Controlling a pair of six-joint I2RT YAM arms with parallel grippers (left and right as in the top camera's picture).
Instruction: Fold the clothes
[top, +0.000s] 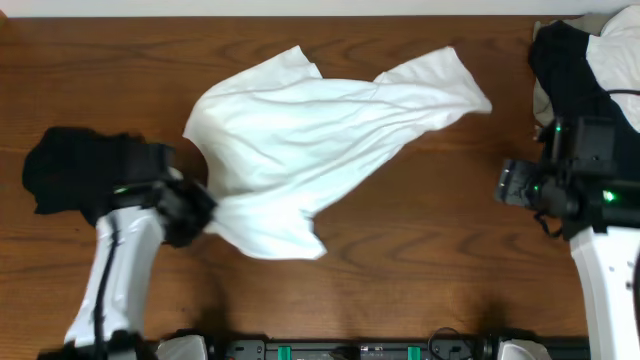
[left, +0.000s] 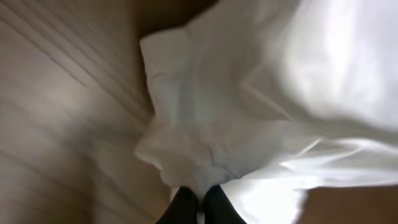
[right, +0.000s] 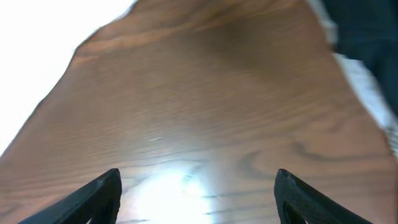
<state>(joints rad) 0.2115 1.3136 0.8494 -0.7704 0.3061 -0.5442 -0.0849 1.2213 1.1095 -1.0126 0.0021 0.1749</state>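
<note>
My left end effector (top: 207, 212) clenched one edge of the white T-shirt (top: 320, 130). The shirt lay crumpled on the worktop (top: 430, 270), its long axis slanting away toward my right end effector (top: 512, 183), which hung released, well apart from the cloth.

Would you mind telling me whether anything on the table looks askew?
The white T-shirt lies rumpled and skewed diagonally rather than flat, bunched where the left tool pinches its lower-left edge. Nothing looks spilled or damaged.
</note>
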